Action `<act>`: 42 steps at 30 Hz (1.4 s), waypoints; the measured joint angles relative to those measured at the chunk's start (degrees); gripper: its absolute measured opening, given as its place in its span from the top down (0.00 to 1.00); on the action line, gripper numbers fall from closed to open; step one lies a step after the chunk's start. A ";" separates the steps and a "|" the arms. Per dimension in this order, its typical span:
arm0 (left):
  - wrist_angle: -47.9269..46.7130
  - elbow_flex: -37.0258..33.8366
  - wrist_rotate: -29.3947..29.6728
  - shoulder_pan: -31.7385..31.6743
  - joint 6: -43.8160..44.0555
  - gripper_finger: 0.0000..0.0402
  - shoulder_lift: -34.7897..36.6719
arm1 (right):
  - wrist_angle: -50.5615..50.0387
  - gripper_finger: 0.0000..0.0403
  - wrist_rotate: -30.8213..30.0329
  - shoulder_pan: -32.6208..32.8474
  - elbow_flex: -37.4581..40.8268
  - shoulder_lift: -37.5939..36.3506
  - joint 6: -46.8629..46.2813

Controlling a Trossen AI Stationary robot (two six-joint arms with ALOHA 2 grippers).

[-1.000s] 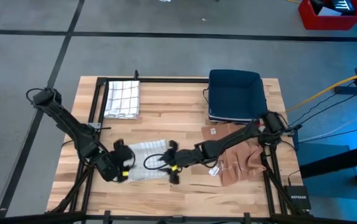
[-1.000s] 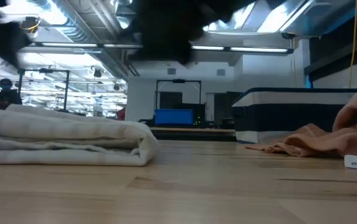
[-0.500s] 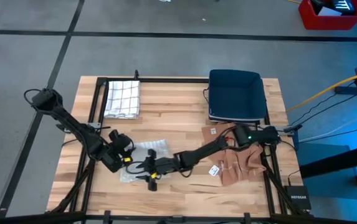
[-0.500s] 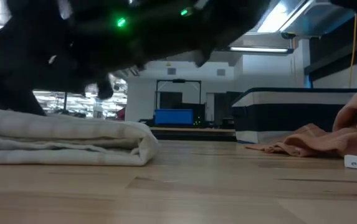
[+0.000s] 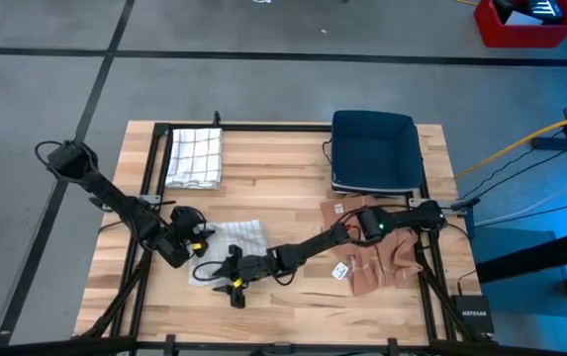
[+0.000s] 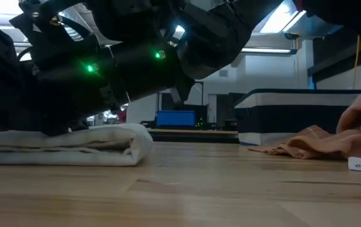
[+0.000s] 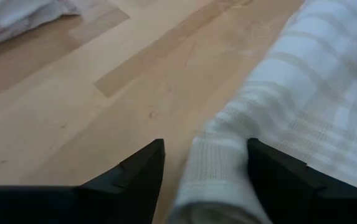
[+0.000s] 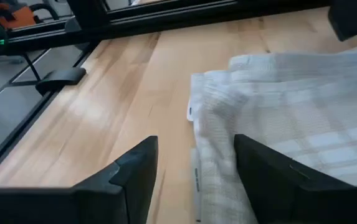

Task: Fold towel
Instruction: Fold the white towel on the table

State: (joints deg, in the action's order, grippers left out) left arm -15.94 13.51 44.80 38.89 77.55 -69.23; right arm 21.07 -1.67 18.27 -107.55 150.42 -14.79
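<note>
My left gripper (image 7: 203,165), jaws part open, straddles a corner of the towel (image 5: 236,240); my right gripper (image 8: 194,162), equally open, faces its neighbouring corner.

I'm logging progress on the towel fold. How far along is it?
Looks done: a checked towel lies folded at the table's far left corner. In hand: the pale towel is already doubled over, and the left gripper and right gripper straddle its edges with jaws open, not yet gripping. Left: closing on it and making the next fold. The tan cloth lies crumpled.
</note>
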 joint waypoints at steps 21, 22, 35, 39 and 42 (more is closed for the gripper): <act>4.66 -0.90 0.11 -0.11 -4.71 0.47 -0.13 | 2.32 0.47 -4.87 -1.67 -4.36 2.95 -0.38; 4.63 -0.90 0.11 -0.09 -4.65 0.47 -0.13 | 2.78 0.47 -3.46 -1.48 -5.08 3.42 -1.30; 4.80 -0.85 0.15 -0.02 -4.59 0.47 0.04 | 1.87 0.47 -3.75 1.21 -5.69 3.22 6.13; 3.52 1.49 -0.69 -0.11 -9.15 0.47 2.16 | -5.44 0.47 -3.89 1.32 -5.63 -2.30 10.69; 3.47 4.94 -0.87 -0.09 -15.45 0.47 4.77 | -15.19 0.47 -5.38 1.39 -5.83 -7.63 14.86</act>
State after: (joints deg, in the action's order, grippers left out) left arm -12.47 18.45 43.92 38.81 62.10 -64.46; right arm 5.88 -7.05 19.66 -113.38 142.79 0.07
